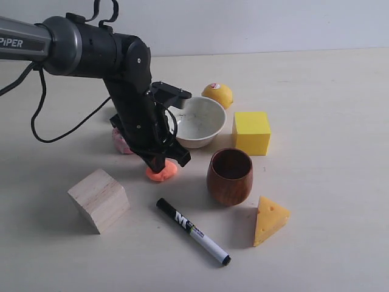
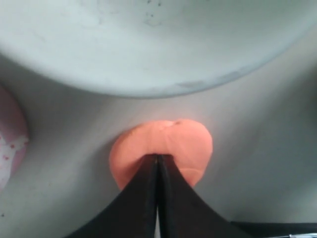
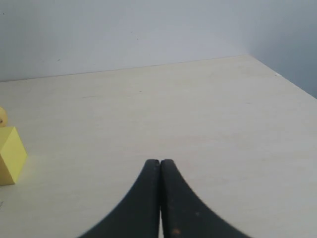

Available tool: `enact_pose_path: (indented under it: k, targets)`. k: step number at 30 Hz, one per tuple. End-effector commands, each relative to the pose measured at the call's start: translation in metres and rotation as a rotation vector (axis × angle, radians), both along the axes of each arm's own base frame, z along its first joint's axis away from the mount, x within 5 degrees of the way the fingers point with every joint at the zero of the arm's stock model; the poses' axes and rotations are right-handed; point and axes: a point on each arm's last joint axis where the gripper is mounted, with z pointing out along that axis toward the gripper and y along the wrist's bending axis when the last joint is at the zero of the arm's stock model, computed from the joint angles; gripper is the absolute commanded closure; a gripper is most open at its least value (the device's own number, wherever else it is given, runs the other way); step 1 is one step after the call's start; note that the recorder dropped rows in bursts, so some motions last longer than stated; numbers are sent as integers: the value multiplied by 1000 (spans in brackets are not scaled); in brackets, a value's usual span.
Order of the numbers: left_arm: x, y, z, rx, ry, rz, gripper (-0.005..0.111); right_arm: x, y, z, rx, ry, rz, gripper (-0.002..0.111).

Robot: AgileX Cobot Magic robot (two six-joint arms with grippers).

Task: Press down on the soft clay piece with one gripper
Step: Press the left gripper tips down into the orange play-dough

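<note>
The soft clay piece (image 1: 163, 173) is a salmon-orange blob on the table between the wooden cube and the brown cup. My left gripper (image 1: 159, 164) is shut, and its tips rest on top of the clay. In the left wrist view the closed black fingers (image 2: 146, 184) meet on the flattish clay (image 2: 171, 141), which spreads out round the tips. My right gripper (image 3: 160, 161) is shut with nothing in it, above bare table, and does not show in the exterior view.
A white bowl (image 1: 200, 123) stands just behind the clay, a pink toy cake (image 1: 120, 143) behind the left arm. A wooden cube (image 1: 98, 199), black marker (image 1: 193, 231), brown cup (image 1: 230, 177), cheese wedge (image 1: 269, 219), yellow cube (image 1: 251, 132) and lemon (image 1: 217, 93) lie around.
</note>
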Motion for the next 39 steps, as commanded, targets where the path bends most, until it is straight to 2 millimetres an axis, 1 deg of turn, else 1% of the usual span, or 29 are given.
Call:
enact_pose_path:
  k: [1, 11, 24, 39]
  targets:
    - [-5, -3, -25, 19, 50, 6, 107, 0, 0, -1, -4, -5, 0, 108]
    - [-6, -3, -29, 23, 58, 7, 107, 0, 0, -1, -4, -5, 0, 108]
    - [-9, -2, -45, 49, 114, 11, 107, 0, 0, -1, -4, -5, 0, 108]
    - [-9, -2, -45, 50, 115, 8, 107, 0, 0, -1, -4, -5, 0, 108]
